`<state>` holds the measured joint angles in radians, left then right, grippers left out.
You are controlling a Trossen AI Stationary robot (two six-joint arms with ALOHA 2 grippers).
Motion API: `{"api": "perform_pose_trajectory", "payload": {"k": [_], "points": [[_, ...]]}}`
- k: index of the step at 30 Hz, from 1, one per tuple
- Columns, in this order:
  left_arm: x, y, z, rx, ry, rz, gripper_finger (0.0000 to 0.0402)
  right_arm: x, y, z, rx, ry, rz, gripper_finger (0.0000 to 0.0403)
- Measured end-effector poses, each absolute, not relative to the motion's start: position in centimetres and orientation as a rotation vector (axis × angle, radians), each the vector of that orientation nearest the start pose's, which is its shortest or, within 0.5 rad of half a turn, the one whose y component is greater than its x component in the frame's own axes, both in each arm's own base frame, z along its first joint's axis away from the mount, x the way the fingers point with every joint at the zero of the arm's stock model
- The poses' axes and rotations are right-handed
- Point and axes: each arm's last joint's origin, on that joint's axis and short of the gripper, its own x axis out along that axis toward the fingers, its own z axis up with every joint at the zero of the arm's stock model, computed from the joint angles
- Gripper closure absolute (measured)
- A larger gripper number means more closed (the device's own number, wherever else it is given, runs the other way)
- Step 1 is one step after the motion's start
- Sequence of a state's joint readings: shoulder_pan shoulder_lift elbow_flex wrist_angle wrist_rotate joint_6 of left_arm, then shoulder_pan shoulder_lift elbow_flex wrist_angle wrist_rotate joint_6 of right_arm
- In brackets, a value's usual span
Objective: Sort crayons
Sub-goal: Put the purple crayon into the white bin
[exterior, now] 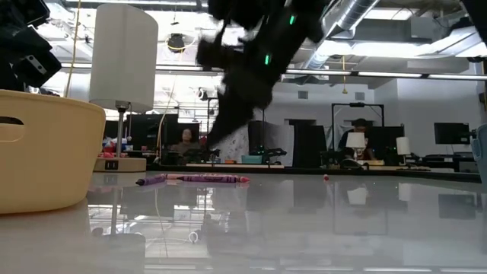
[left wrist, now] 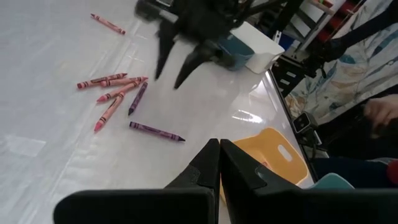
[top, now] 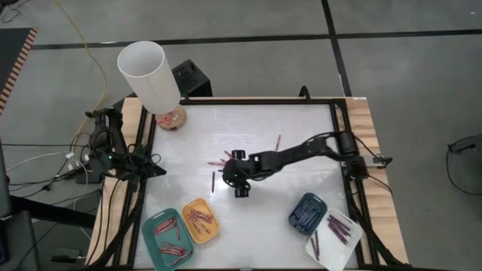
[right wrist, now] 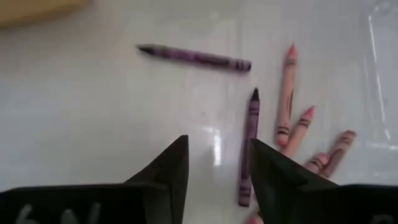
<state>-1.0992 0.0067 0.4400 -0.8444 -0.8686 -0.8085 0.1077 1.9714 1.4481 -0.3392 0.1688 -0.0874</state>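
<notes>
Loose crayons lie flat on the white table: a cluster of red and pink ones [top: 223, 161], with a purple one [right wrist: 250, 149] among them, a single purple one [top: 214, 181] and a lone red one [top: 278, 141]. My right gripper [top: 239, 181] hangs open above the table beside the cluster, slanting down, with nothing between its fingers [right wrist: 217, 149]. The cluster's purple crayon lies just past one fingertip in the right wrist view. My left gripper [left wrist: 219, 149] is shut and empty, held over the table's left edge [top: 113, 154].
Teal tray [top: 167, 239] and yellow tray [top: 200, 220] stand near the front left. Dark-blue tray [top: 307, 212] and white tray [top: 334, 239] stand front right; each holds crayons. A white lamp [top: 149, 75] stands at the far left corner. Bare table lies between the trays.
</notes>
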Motion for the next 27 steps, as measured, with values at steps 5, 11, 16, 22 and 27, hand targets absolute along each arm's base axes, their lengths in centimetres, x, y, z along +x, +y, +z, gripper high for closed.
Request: {"api": "perform_pose_trajectory", "payload": {"k": [5,11,16,22,27], "points": [[3.4,-1.9,22.8,-0.454,0.303,-0.119,0.0401,43.8,2.4,16.9,-0.185,0.902,-0.047,0.0238],[3.4,-1.9,22.8,-0.454,0.303,-0.119,0.0401,44.1,1.3,16.1,-0.170,0.916,-0.063,0.0236],[3.4,-1.9,22.8,-0.455,0.303,-0.119,0.0401,44.1,1.0,16.1,-0.169,0.916,-0.062,0.0237],[3.4,-1.9,22.8,-0.455,0.303,-0.119,0.0401,44.0,0.9,15.8,-0.138,0.920,-0.051,0.0243],[3.4,-1.9,22.8,-0.455,0.303,-0.119,0.0401,43.9,0.2,15.7,-0.085,0.931,-0.068,0.0246]]}}
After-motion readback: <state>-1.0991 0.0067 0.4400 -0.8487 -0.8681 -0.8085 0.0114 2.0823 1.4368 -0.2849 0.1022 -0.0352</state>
